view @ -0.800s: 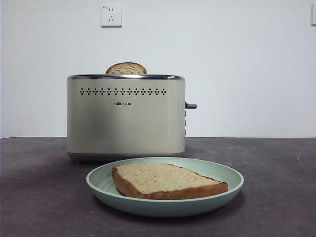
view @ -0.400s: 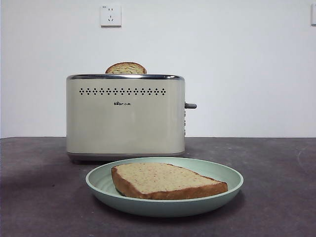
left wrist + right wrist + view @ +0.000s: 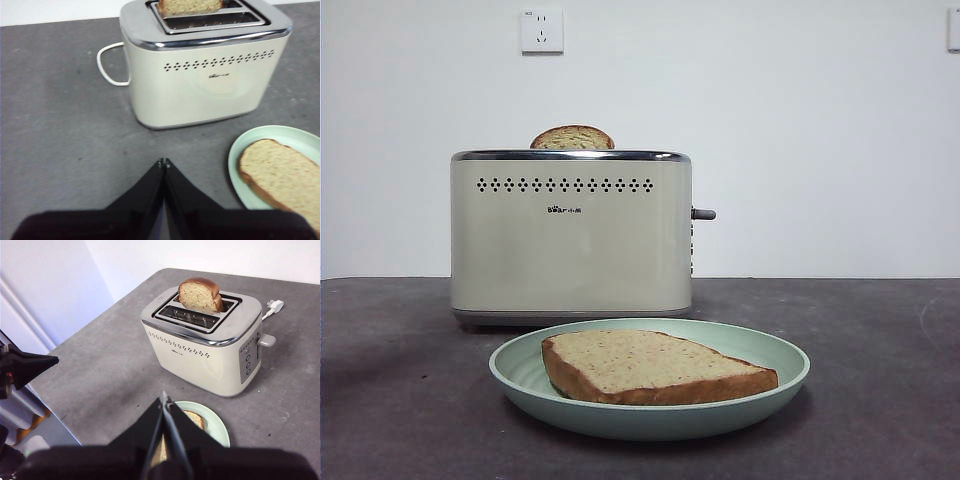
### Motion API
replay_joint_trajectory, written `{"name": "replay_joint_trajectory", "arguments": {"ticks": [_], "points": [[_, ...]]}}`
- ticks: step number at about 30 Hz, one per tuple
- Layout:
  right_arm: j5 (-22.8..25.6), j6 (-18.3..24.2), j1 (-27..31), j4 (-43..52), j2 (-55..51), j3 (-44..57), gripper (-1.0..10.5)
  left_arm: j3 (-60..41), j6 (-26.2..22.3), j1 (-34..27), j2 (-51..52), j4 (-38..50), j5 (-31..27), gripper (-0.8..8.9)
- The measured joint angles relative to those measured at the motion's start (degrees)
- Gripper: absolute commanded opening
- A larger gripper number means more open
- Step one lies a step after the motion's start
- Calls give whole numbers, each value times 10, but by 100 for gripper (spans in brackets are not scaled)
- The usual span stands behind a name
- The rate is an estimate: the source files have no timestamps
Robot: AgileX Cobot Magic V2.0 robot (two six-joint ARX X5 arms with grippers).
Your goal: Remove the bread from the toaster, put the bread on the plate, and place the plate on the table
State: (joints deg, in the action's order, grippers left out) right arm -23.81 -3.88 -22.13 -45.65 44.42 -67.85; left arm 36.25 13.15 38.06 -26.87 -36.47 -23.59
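The bread (image 3: 650, 362) lies flat on the mint-green plate (image 3: 520, 380), which rests on the dark grey table (image 3: 400, 400) in front of the cream toaster (image 3: 570, 240). A second, similar slice (image 3: 572, 138) stands in the toaster's rear slot. No gripper shows in the front view. My left gripper (image 3: 163, 162) is shut and empty, above the table to the plate's (image 3: 237, 155) left. My right gripper (image 3: 163, 396) is shut and empty, high above the plate (image 3: 217, 425) and the toaster (image 3: 200, 350).
The toaster's white cord (image 3: 107, 65) loops behind it, and its plug (image 3: 274, 305) lies on the table. A wall socket (image 3: 541, 30) sits on the white wall. The table's edge runs past a dark arm part (image 3: 25, 367).
The whole front picture has shifted slightly to the left. The bread, plate and toaster keep the same places relative to each other.
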Motion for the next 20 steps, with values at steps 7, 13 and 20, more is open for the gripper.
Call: {"name": "replay_joint_trajectory", "arguments": {"ticks": [7,13,20], "points": [[0,0,0,-1,0,0,1,-2,0,-15,24,-36,-63,-1],[0,0,0,-1,0,0,1,-87,4,-135,154,51,-8,-1],[0,0,0,-2,0,0,1,-287,5,-253,265,279,131,-1]]}}
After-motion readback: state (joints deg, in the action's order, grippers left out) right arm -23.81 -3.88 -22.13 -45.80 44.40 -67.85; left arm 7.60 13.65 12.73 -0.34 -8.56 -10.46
